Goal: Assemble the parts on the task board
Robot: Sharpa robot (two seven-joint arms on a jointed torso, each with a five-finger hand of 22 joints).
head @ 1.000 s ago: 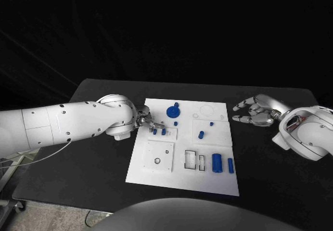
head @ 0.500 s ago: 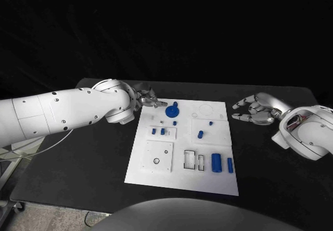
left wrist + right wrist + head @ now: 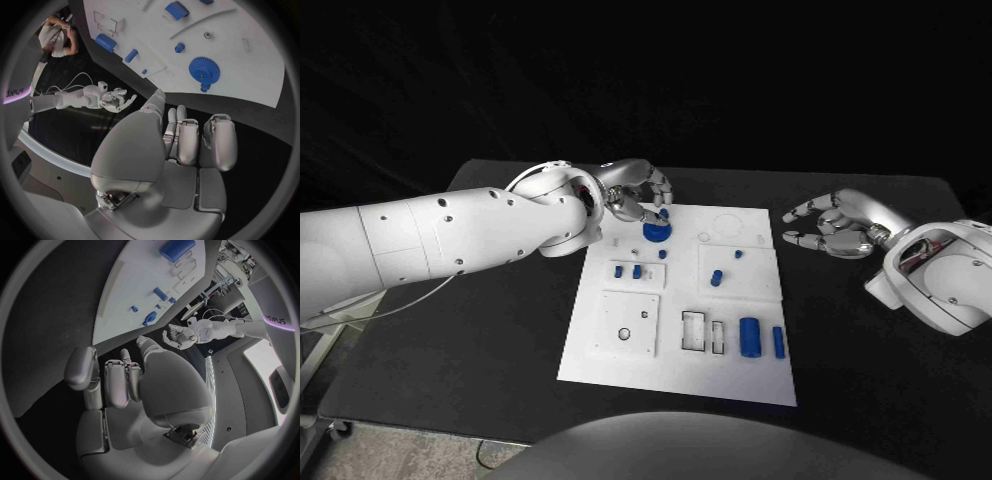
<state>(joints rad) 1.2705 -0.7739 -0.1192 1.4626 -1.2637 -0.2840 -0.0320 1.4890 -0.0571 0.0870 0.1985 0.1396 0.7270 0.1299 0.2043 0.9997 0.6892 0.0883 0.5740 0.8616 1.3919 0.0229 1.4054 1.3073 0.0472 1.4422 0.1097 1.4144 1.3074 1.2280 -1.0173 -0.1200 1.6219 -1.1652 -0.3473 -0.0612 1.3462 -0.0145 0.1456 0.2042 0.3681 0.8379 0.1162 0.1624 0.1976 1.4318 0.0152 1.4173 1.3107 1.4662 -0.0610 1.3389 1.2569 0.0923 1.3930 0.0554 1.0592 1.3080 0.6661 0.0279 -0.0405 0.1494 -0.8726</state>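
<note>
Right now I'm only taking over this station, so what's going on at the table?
A robot is assembling blue parts on the white task board. Its left hand hovers at the board's far edge near the blue gear, holding nothing. The right hand waits off the board's right side, fingers apart, empty. Several small blue pegs stand mid-board, and a larger blue cylinder lies nearer the robot.

A: Where does the head view look from?

B: It looks from above, steeply down on the black table [image 3: 473, 330], far enough to take in the whole task board [image 3: 678, 375] and both arms.

A: And the wrist cameras?

B: Each sits close behind its own hand. The left wrist view faces past the left hand [image 3: 181, 145] to the board's gear end; the right wrist view faces along the right hand [image 3: 125, 385] toward the board's edge.

A: What is shared?

B: All three show the board, and each wrist view catches the opposite hand.
</note>
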